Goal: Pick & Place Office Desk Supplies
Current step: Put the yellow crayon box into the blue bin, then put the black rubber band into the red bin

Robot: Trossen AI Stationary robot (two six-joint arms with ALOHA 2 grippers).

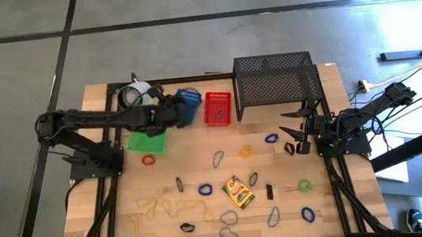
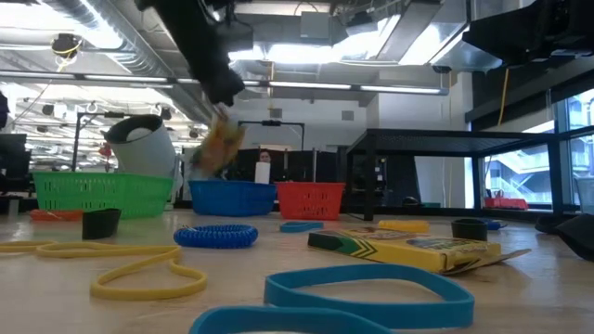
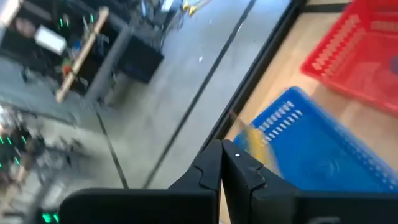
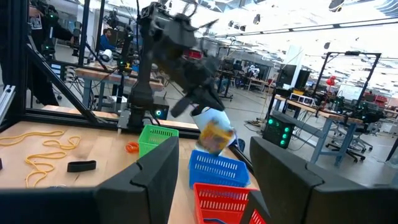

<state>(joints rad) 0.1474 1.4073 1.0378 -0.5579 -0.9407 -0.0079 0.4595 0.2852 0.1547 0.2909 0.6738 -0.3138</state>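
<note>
Directly above the blue basket (image 1: 189, 97): the left gripper (image 1: 173, 112), fingers (image 3: 210, 168) pressed together with no gap. Just under the fingertips, in the air over the blue basket's rim: one yellow-green crayon box (image 2: 221, 144), tilted and blurred; cannot tell whether gripped or merely beside the tips.

Close beside the blue basket on one side: a red basket (image 1: 218, 107). Near it on the other side: a green basket (image 1: 147, 142), with a white round cup (image 1: 138, 91) just behind. Beyond the red basket from the blue one: a large black wire-mesh rack (image 1: 275, 83).

Well apart from the blue basket, beside the rack: the right gripper (image 1: 298, 128), high over the bench (image 1: 107, 186), fingers (image 4: 152, 174) spread wide, nothing between them.

On the pale wooden bench, in front of the blue basket: a second crayon box (image 1: 239, 191) lying flat, a small dark clip (image 1: 268, 192) just beside it, and scattered rubber-band loops, among them a blue one (image 1: 205, 189), a green one (image 1: 304, 185), an orange one (image 1: 149, 160) and tan ones (image 1: 144, 218).

Around the bench: grey floor (image 1: 187, 49) crossed by dark seams. Far behind the blue basket: an open workshop with exposed ceiling ducts, strip lights (image 2: 306, 85) and other workbenches (image 4: 93, 73).
</note>
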